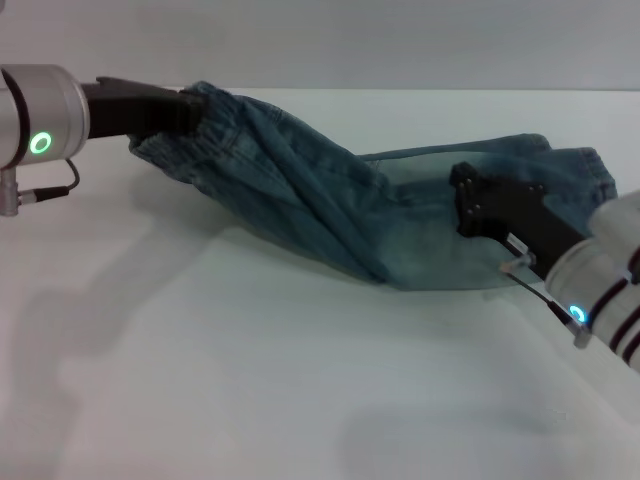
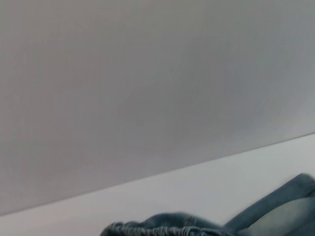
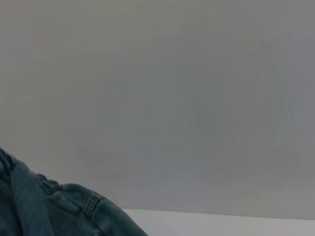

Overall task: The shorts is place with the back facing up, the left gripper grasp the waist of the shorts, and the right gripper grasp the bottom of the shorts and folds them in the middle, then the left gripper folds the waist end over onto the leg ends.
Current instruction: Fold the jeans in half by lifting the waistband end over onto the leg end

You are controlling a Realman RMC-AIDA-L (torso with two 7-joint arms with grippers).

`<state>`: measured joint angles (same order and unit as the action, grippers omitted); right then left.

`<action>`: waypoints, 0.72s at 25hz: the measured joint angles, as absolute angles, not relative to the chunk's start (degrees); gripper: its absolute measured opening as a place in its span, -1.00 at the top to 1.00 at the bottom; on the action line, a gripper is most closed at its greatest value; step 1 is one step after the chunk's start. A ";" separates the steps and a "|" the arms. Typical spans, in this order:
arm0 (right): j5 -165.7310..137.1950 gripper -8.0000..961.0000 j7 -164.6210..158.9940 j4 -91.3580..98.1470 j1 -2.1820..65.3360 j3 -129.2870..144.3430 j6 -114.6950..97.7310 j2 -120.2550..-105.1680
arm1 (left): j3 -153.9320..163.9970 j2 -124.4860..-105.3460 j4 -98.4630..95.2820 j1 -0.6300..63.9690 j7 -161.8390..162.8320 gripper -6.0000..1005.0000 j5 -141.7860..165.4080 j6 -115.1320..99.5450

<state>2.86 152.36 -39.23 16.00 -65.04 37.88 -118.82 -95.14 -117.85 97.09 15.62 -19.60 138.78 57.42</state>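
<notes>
Blue denim shorts point(image 1: 330, 205) stretch across the far half of a white table point(image 1: 250, 380), raised at the left end by the robot's left arm and sagging in twisted folds toward the tabletop to the right. Near the table's far left edge, the left gripper point(image 1: 185, 112), a black claw on a silver arm showing a green light, is closed on the waist of the shorts point(image 1: 195, 140), its fingertips buried in the puckered elastic band so that the gathered denim bunches just below it. Toward the table's right edge, the right gripper point(image 1: 470, 195), a black wedge-shaped claw on a silver arm with a cyan light, sits against the paler faded fabric at the other end of the garment; whether its fingers are clamped on the cloth cannot be told, as the cloth and the claw's own body hide them. The bottom of the shorts point(image 1: 585, 170) lies crumpled just beyond that claw, close to the far right corner. The left wrist view shows only a ruffled strip of denim against the table and a grey wall point(image 2: 147, 73), and the right wrist view shows a stitched denim fold before the same wall.
</notes>
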 joint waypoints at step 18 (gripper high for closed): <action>2.89 0.98 142.79 -37.83 29.31 -55.42 29.20 -119.02 | -95.15 -117.95 102.33 15.95 -25.20 0.94 128.90 56.94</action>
<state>2.88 142.79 -37.83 29.31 -55.42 29.20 -119.02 -95.15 -117.95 102.33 15.95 -25.20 128.90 56.94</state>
